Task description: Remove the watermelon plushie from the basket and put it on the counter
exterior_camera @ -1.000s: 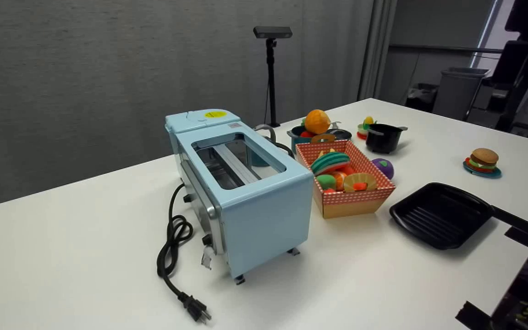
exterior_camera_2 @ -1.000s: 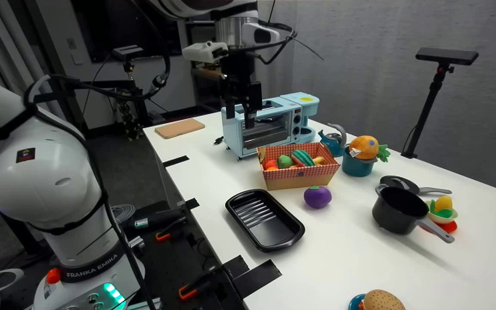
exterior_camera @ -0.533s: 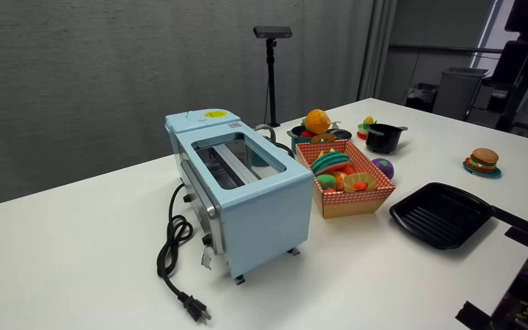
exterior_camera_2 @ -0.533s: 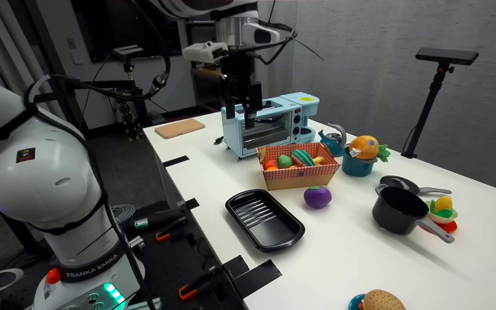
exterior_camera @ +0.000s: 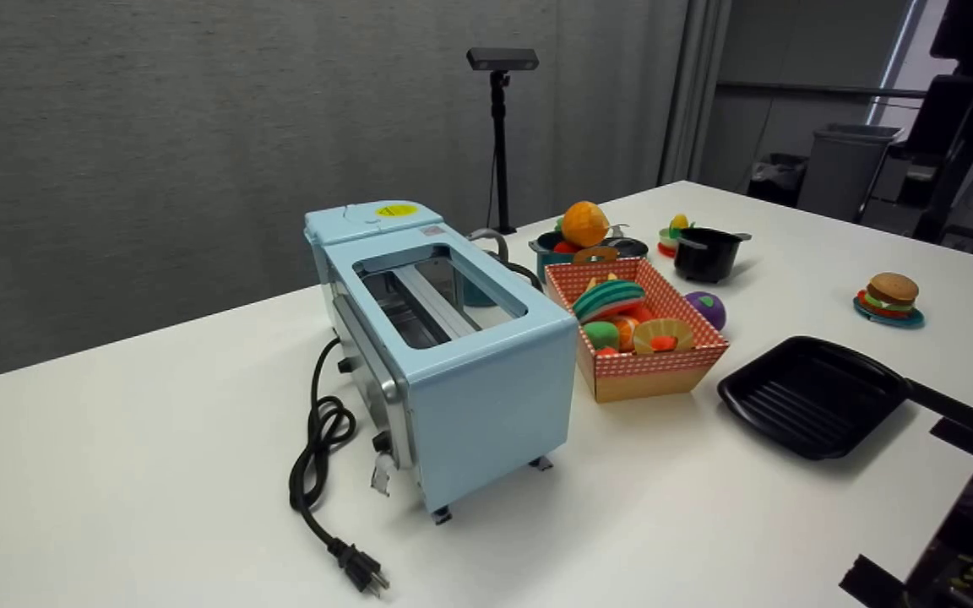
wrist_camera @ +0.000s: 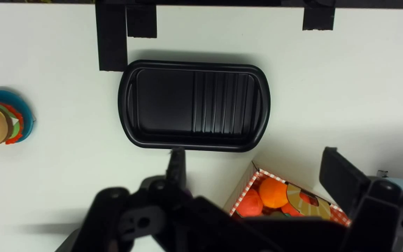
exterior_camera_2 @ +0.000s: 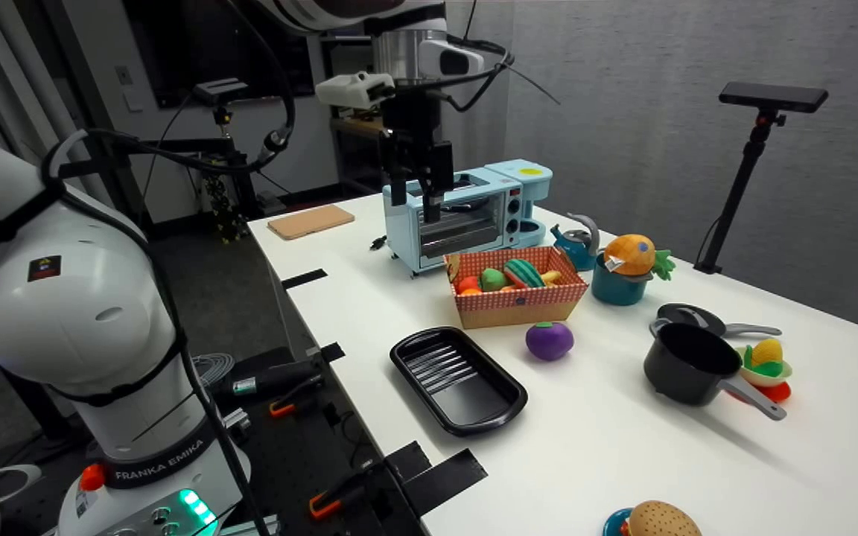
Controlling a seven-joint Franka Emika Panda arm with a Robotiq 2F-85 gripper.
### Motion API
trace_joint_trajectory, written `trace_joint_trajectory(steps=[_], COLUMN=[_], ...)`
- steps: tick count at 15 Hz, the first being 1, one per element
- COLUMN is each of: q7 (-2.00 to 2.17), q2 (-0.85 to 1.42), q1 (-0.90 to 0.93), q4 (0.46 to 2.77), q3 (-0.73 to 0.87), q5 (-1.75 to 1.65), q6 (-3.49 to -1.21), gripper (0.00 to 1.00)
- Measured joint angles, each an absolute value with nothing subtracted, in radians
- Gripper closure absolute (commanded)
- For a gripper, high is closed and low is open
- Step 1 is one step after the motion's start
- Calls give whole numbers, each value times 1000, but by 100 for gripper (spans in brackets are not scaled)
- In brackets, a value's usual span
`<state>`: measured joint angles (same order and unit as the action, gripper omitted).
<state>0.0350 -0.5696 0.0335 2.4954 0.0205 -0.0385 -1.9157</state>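
Observation:
The watermelon plushie (exterior_camera: 609, 300), a striped green rind with red flesh, lies among other toy fruit in the basket; it also shows in an exterior view (exterior_camera_2: 524, 273). The basket (exterior_camera: 647, 387) has red-checked sides and stands on the white counter (exterior_camera: 199, 473), beside the toaster; it also shows in an exterior view (exterior_camera_2: 518, 316). My gripper (exterior_camera_2: 415, 202) is open and empty, well above the counter, in front of the toaster. In the wrist view the gripper (wrist_camera: 253, 151) has its fingers wide apart; the basket's rim (wrist_camera: 245, 191) shows between them, and the plushie is hidden there.
The blue toaster (exterior_camera: 486, 405) stands close beside the basket. A black tray (exterior_camera_2: 459, 380) and a purple plush (exterior_camera_2: 550, 341) lie near it. A teal pot (exterior_camera_2: 617, 289) with an orange plush, a black pot (exterior_camera_2: 693, 365) and a burger toy (exterior_camera: 892, 291) stand farther off.

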Motion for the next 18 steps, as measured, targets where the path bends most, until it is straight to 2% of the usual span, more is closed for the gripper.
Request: trace_joint_trajectory(steps=[18], q7=[37], q2=[-557], q1=[33], q4=[2495], q3=[19], q5=[-46], q6=[-1916], gripper=[0])
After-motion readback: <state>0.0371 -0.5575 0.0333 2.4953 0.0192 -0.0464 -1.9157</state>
